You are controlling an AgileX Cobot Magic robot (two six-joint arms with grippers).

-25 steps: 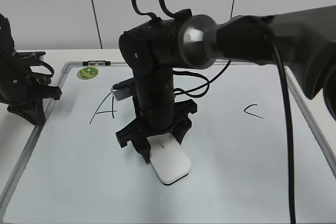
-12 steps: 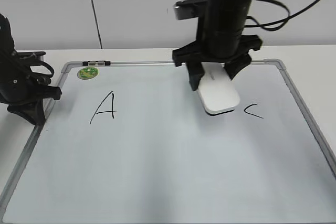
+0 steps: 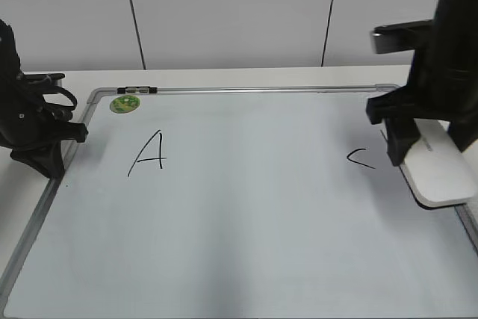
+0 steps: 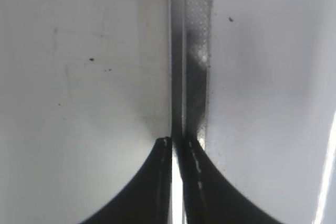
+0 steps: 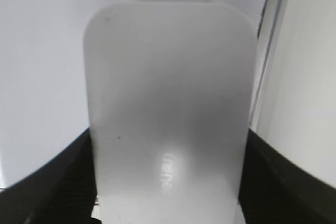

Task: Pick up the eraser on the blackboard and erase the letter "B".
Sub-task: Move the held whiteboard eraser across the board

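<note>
The whiteboard [image 3: 246, 214] lies flat, with a black "A" [image 3: 149, 153] at the left and a small "C" [image 3: 360, 158] at the right. No letter "B" shows between them. My right gripper [image 3: 429, 156] is shut on the white eraser [image 3: 442, 177] at the board's right edge, right of the "C". In the right wrist view the eraser [image 5: 168, 108] fills the space between the jaws of my right gripper [image 5: 168, 145], beside the board's frame [image 5: 268, 51]. My left gripper [image 3: 54, 163] is shut and empty at the board's left frame [image 4: 191, 51].
A round green sticker [image 3: 125, 103] sits at the board's back left corner. A white table [image 3: 224, 76] surrounds the board, with a grey wall behind it. The right arm's dark body [image 3: 455, 42] rises over the right edge.
My right gripper has carried the eraser from the board's front middle up and then right, past the "C", to the right edge. The left arm has not moved.
</note>
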